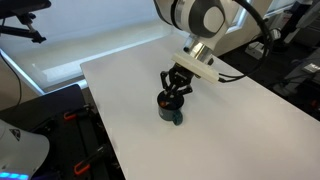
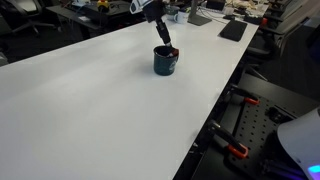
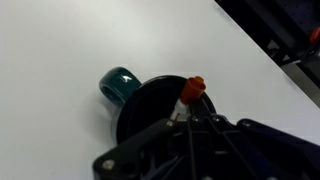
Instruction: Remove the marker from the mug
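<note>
The dark mug [image 3: 150, 100] stands on the white table [image 3: 60, 40], its teal handle [image 3: 118, 84] pointing left in the wrist view. The marker [image 3: 194, 89] leans on the mug's far rim, red-orange end up. My gripper [image 3: 190, 113] reaches down into the mug's mouth, fingers drawn together beside the marker's red end. In both exterior views the gripper [image 1: 178, 93] [image 2: 165, 46] hangs directly over the mug [image 1: 172, 112] [image 2: 165, 64]. A red speck of the marker [image 2: 172, 52] shows at the rim.
The table's edge [image 3: 265, 55] runs diagonally close to the mug on the right in the wrist view. Beyond the table's edge stand black frames with orange clamps [image 2: 235, 150] and desks with dark equipment [image 2: 232, 30].
</note>
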`<state>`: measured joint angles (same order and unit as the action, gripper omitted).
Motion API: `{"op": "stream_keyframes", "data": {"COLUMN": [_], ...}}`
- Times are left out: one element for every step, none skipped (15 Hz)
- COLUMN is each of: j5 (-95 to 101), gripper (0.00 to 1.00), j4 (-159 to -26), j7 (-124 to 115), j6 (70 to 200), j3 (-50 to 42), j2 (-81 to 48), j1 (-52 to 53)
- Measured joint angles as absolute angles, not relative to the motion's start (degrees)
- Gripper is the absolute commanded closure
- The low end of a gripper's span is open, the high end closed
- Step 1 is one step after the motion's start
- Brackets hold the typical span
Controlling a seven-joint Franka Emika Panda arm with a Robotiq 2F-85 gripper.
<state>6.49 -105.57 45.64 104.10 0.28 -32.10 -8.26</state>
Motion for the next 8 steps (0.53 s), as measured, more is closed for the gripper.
{"op": "stream_keyframes", "data": {"j5": [6.49, 6.49, 6.49, 6.49, 6.49, 6.49, 6.49, 6.49], "gripper": [0.73, 0.67, 0.60, 0.51, 0.45, 0.36, 0.29, 0.23], "j4": [-105.57, -105.57, -105.58, -105.58, -105.59, -105.63, -105.66, -105.68], "j7": [45.63, 45.59, 45.55, 45.52, 45.51, 45.50, 45.50, 45.50], "j6": [104.10, 104.09, 104.09, 104.09, 104.09, 104.09, 104.09, 104.09], "j3": [0.28, 0.27, 0.26, 0.26, 0.25, 0.24, 0.24, 0.24], "j2": [-32.11, -32.11, -32.12, -32.12, -32.12, -32.12, -32.13, -32.16], "j1": [-8.27, -8.27, -8.27, -8.27, -8.28, -8.28, -8.28, -8.28]}}
